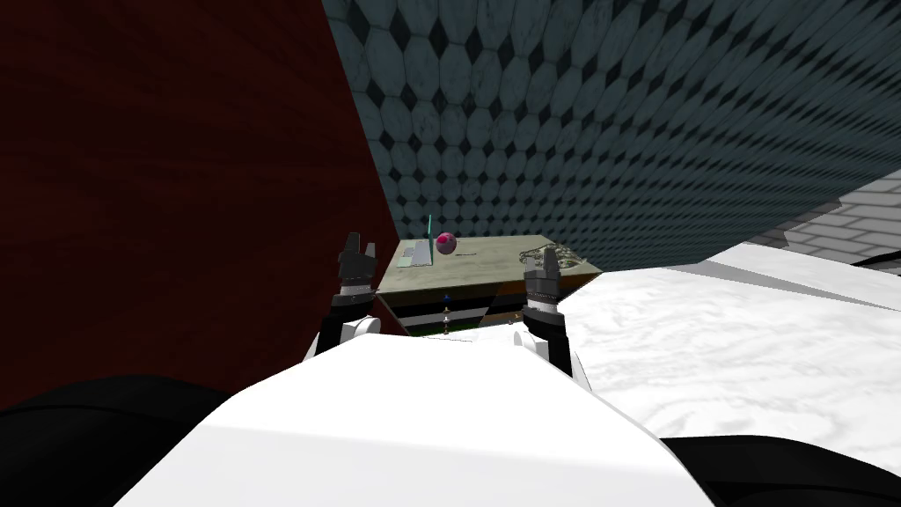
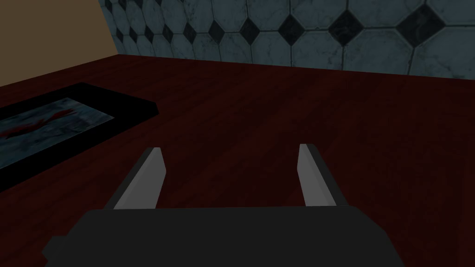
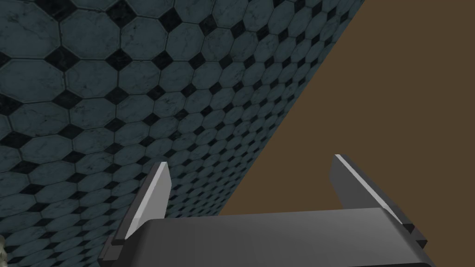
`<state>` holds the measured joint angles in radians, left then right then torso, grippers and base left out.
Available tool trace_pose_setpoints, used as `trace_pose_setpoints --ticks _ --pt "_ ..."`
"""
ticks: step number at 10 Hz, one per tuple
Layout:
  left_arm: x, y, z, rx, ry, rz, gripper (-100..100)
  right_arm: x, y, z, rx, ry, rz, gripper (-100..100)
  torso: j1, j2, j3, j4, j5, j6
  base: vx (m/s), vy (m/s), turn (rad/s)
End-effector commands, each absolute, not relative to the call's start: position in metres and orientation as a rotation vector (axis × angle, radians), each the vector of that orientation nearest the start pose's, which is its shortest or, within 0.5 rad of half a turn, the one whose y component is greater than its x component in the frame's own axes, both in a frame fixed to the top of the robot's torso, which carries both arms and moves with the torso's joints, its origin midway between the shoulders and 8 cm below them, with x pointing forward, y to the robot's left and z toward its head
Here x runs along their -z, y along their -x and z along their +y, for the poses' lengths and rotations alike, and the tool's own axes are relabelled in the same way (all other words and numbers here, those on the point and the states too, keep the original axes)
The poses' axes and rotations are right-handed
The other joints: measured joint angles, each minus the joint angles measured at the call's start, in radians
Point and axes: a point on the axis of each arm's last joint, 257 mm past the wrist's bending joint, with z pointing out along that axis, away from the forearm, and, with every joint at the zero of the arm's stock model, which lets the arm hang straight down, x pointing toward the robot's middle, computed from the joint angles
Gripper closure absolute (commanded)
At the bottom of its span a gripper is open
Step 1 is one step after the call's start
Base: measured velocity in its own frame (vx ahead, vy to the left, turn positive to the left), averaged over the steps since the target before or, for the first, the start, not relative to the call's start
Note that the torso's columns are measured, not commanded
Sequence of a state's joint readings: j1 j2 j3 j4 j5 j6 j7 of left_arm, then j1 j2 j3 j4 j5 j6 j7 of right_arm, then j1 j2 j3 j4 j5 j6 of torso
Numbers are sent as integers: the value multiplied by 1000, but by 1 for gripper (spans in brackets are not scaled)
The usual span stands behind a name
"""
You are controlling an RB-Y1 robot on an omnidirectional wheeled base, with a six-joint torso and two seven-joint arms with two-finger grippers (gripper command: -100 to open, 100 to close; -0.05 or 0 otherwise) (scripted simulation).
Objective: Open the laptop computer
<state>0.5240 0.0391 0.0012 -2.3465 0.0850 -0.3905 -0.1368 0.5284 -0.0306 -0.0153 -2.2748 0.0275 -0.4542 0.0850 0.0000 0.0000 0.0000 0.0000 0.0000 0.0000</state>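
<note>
Flanking the frame's centre, the left pincer and right pincer stand spread wide, empty. Beyond, mid-frame, the small light grey laptop lies on the drab tabletop, its thin teal lid upright, edge-on, beside a pink ball.

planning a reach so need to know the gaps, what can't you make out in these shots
laptop on the table, head view: too small to read its lid angle; a thin teal upright line stands at its edge.
pink round thing beside it, head view: too small to name.
pale object at the table's right end, head view: partly hidden by the right gripper, too small to name.
</note>
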Motion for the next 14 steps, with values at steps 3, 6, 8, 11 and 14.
trace_pose_setpoints --ticks 3,6,8,11,14 --pt "-26 -346 287 1211 679 678 0 -4 -350 -284 -1164 -642 726 0 0 175 -351 176 0 0 0 0 0" --pt "-26 -346 287 1211 678 678 0 -4 -350 -284 -1164 -642 726 0 0 396 -792 396 0 0 0 0 0" --pt "-26 -346 287 1211 678 678 0 -4 -350 -284 -1164 -642 725 0 0 544 -1087 544 0 0 0 0 0" --pt "-19 -356 291 1175 667 753 -100 -4 -350 -284 -1164 -642 726 0 -1 725 -1451 724 0 0 5 -23 -60" --pt "-10 -369 306 1104 667 836 -100 -4 -350 -284 -1164 -643 726 0 -1 738 -1476 738 0 0 -1 -62 -104"
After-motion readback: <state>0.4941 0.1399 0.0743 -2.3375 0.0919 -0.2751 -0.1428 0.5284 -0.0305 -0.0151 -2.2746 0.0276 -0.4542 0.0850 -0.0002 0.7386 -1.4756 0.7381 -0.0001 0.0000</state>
